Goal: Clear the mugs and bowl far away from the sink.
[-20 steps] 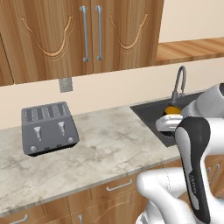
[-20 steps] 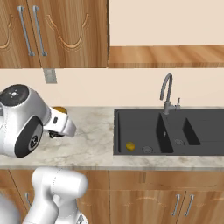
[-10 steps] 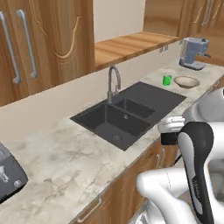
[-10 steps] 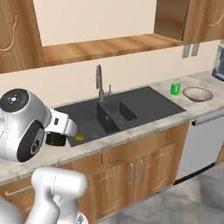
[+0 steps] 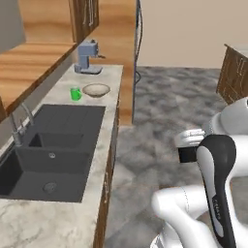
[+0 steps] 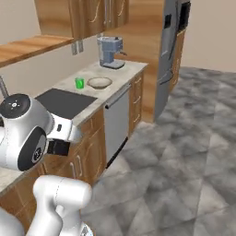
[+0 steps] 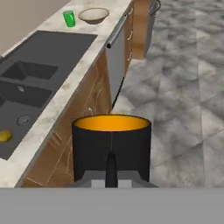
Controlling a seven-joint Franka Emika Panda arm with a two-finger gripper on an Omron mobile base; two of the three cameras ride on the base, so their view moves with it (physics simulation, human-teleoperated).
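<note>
Base rotation has swung both views past the dark grey double-basin sink (image 5: 53, 155); gripper (image 7: 111, 168) pinches black orange-lined mug (image 7: 111, 146), carrying it clear; green mug (image 7: 68, 19) and tan shallow bowl (image 7: 93, 15) wait at 11 o'clock.

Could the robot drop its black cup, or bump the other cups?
Maybe. The black mug with the orange inside hangs in the shut gripper over grey floor tiles, so a slip could drop it there. Set down carelessly, it could also knock the small green mug or the tan bowl beside it.
</note>
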